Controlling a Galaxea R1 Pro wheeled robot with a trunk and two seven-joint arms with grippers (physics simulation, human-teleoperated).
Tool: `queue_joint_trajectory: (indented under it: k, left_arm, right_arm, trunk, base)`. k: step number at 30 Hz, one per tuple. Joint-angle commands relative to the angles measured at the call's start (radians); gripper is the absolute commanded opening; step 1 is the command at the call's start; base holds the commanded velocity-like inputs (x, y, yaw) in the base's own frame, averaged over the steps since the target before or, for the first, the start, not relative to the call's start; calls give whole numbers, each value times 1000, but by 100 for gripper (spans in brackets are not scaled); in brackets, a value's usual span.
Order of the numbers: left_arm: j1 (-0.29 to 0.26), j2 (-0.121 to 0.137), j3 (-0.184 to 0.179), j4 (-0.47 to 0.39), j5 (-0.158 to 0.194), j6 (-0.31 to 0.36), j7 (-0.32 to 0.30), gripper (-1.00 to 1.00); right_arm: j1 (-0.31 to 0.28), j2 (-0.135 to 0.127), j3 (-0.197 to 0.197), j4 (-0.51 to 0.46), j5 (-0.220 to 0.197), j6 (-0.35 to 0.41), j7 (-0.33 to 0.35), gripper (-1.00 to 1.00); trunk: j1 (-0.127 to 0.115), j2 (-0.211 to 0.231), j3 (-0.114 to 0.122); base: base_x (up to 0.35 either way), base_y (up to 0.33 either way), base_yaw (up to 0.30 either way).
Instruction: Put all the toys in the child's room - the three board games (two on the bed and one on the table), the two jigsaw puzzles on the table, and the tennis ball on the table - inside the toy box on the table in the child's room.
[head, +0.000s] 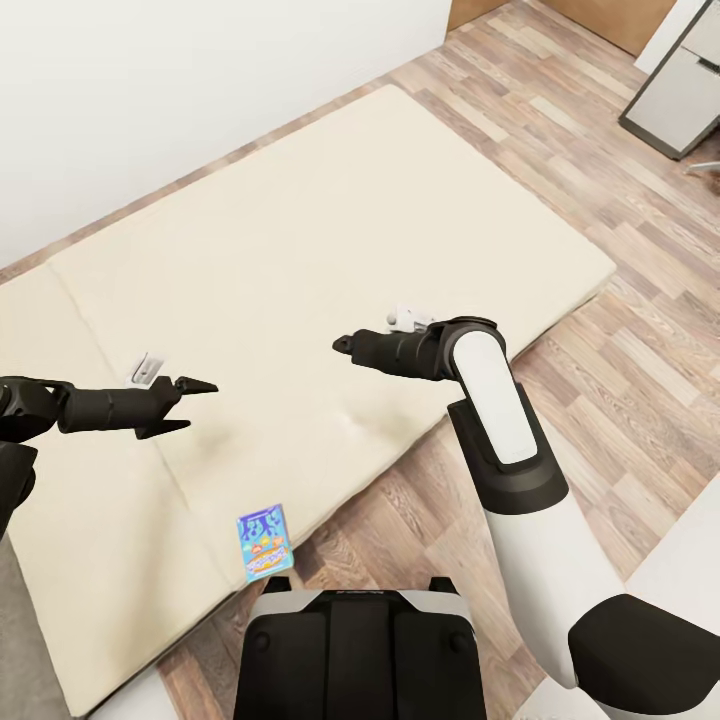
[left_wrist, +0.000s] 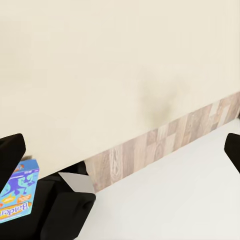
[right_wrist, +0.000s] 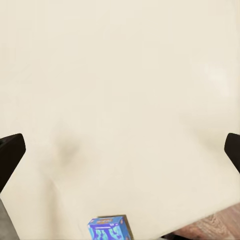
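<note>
A wide cream-beige bed lies flat on a wood-plank floor, one long side close against a white wall; a seam crosses the mattress near the head view's left, and a faint dimple shows in the surface between the two arms. At the upper right of the head view a grey-white piece of furniture stands on the planks, well apart from the mattress. The small blue board game lies flat on the bed at its near edge, just beside the floor and right in front of the robot's dark base — its long axis runs roughly away from the robot toward the wall, tilted slightly, with the cartoon-printed face up. It is also seen in the left wrist view and at the mattress edge in the right wrist view. The left gripper hangs over the mattress with its fingers spread apart and nothing between them, above and to the left of the box. The right gripper hangs over the middle of the bed — its fingers are wide apart in its wrist view, and it carries nothing.
</note>
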Motion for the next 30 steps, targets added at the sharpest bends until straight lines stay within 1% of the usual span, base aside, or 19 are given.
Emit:
queue_joint_trajectory:
  k: [1, 9, 15, 22, 30]
  left_arm:
    - [-1, 1, -1, 0, 10, 0, 10, 100]
    - [-1, 1, -1, 0, 10, 0, 10, 100]
    - [-1, 1, 0, 0, 10, 0, 10, 100]
    - [-1, 1, -1, 0, 10, 0, 10, 100]
    - [-1, 1, -1, 0, 10, 0, 10, 100]
  right_arm:
    - [-1, 0, 0, -1, -9, 4, -11, 100]
    - [-1, 0, 0, -1, -8, 4, -11, 100]
    - [-1, 0, 0, -1, -8, 4, -11, 100]
    - [-1, 0, 0, -1, -8, 4, -11, 100]
    - [-1, 0, 0, -1, -8, 4, -11, 100]
  trunk:
    - [1, -2, -1]
    - [1, -2, 2]
    - [1, -2, 3]
    - [1, -2, 6]
    - [1, -2, 9]
  base:
    - [-38, 24, -26]
    - [-58, 9, -101]
    - [-29, 1, -35]
    - [-162, 0, -82]
    - [-58, 0, -57]
